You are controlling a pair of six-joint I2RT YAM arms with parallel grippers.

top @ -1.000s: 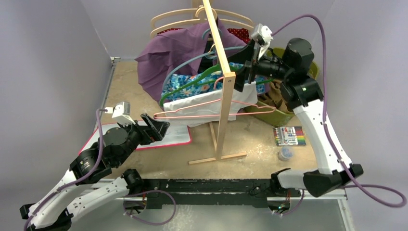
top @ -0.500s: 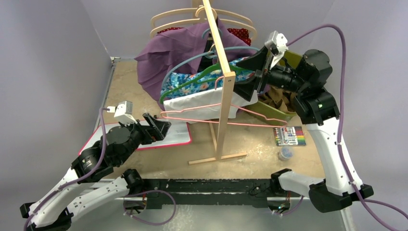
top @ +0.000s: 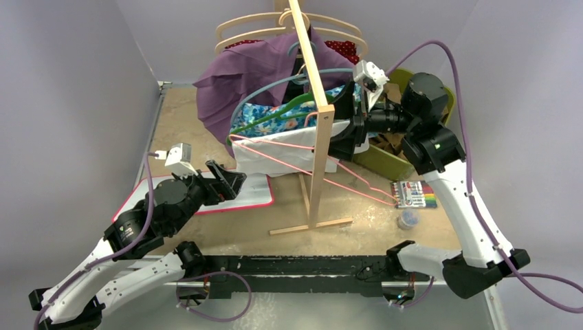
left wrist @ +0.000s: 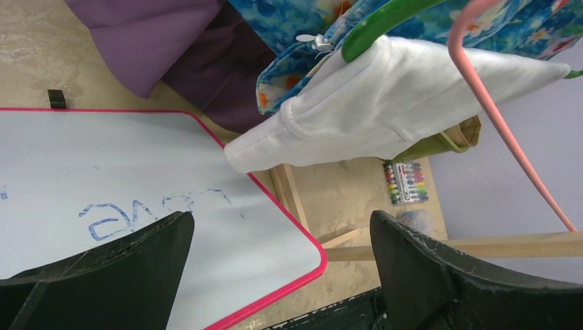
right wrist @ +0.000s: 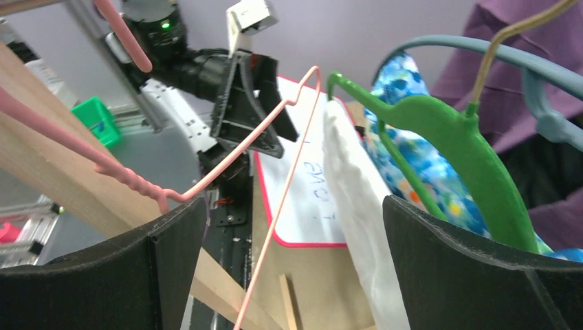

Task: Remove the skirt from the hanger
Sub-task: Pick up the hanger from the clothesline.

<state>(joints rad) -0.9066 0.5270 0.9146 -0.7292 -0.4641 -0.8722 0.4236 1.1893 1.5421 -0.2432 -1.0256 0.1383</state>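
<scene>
The white skirt [top: 285,152] hangs from the wooden rack [top: 317,130], below a green hanger [top: 271,113]. A pink wire hanger [top: 344,180] slants across it, its right end in the air above the table. My right gripper [top: 344,134] is open at the skirt's right end, beside the rack post. In the right wrist view the pink hanger [right wrist: 285,185] and the skirt [right wrist: 357,206] both pass between the jaws of the right gripper [right wrist: 294,206]. My left gripper [top: 223,180] is open and empty above the whiteboard, left of the skirt [left wrist: 385,110].
A purple garment [top: 240,75] and a blue floral one [top: 265,124] hang on the same rack, with bare wooden hangers [top: 275,24] on top. A pink-edged whiteboard [top: 251,192] lies front left. A green bin [top: 385,161], a marker set [top: 414,194] and a small jar [top: 408,220] sit at the right.
My right arm swung out to the right, then back left toward the rack post. The pink hanger swung round on the rack, its right end coming forward above the table. The left arm barely moved.
</scene>
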